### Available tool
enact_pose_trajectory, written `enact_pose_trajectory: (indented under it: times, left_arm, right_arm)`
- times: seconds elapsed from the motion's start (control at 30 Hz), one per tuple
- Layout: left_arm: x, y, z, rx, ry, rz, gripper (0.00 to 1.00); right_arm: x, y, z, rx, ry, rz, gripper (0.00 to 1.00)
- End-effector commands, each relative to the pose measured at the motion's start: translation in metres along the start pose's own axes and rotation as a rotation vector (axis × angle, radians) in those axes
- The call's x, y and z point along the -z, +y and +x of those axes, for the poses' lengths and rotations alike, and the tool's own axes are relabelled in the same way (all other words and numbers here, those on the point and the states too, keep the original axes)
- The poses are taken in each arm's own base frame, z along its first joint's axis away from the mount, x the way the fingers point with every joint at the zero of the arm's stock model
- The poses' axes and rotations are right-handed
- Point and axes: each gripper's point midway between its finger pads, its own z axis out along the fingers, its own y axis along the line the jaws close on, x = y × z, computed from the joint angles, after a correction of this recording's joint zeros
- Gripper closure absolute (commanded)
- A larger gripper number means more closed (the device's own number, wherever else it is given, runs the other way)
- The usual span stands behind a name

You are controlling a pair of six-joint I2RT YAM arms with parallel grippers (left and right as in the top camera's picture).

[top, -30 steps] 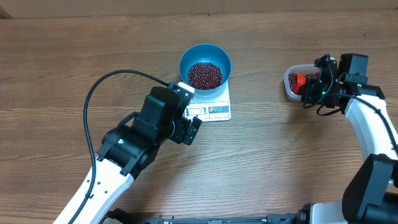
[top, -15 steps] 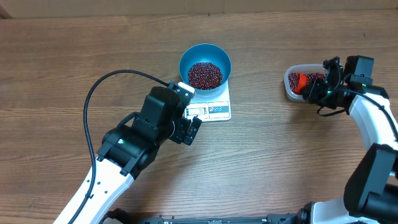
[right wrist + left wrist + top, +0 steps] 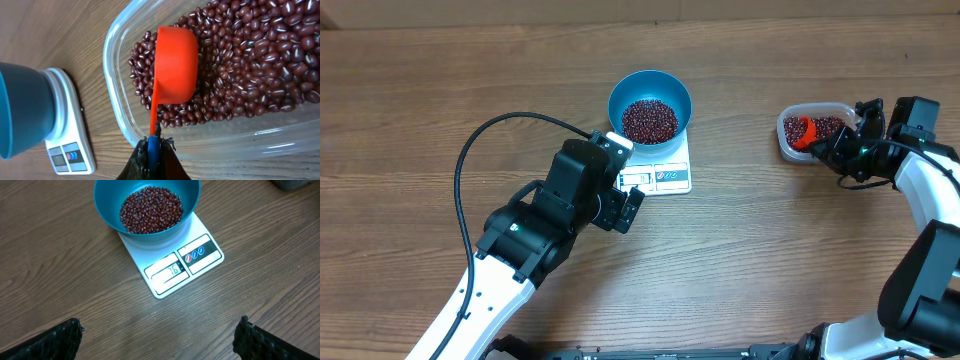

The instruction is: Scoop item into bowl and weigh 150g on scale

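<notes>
The orange scoop (image 3: 175, 65) is being clamped by its thin handle in the right gripper (image 3: 154, 146), its cup resting among the beans (image 3: 250, 60) in the tub (image 3: 113, 105) just ahead. The left gripper (image 3: 158, 336) is being held wide and empty, with the bowl (image 3: 107, 207) and scale (image 3: 200, 255) ahead of it. If the handle is twisted during lifting, beans could be spilled.

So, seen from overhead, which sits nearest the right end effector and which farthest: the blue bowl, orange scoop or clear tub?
1. The orange scoop, gripped by the right end effector.
2. The clear tub, around the scoop's cup.
3. The blue bowl, far left, on the scale.
</notes>
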Motion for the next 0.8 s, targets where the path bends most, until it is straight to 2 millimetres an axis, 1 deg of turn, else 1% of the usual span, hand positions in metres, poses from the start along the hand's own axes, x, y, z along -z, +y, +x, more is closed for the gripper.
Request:
enact_pose_trajectory:
  times: [0.0, 0.2, 0.43, 0.63, 0.77]
  left_arm:
    - [-0.003, -0.001, 0.002, 0.002, 0.008, -0.005, 0.0]
    - [-0.003, -0.001, 0.002, 0.001, 0.008, -0.004, 0.01]
    - [-0.003, -0.001, 0.002, 0.001, 0.008, -0.005, 0.0]
    - [-0.003, -0.001, 0.002, 0.002, 0.008, -0.005, 0.0]
    - [-0.003, -0.001, 0.002, 0.002, 0.008, -0.005, 0.0]
  right_arm:
    - [0.001, -0.001, -0.001, -0.041, 0.002, -0.027, 0.97]
    - [0.007, 0.004, -0.007, -0.05, -0.015, -0.094, 0.96]
    - [0.014, 0.002, -0.011, -0.073, -0.03, -0.141, 0.96]
    - [0.017, -0.002, -0.012, -0.086, -0.036, -0.137, 0.96]
    - [0.026, -0.009, -0.016, -0.117, -0.054, -0.16, 0.96]
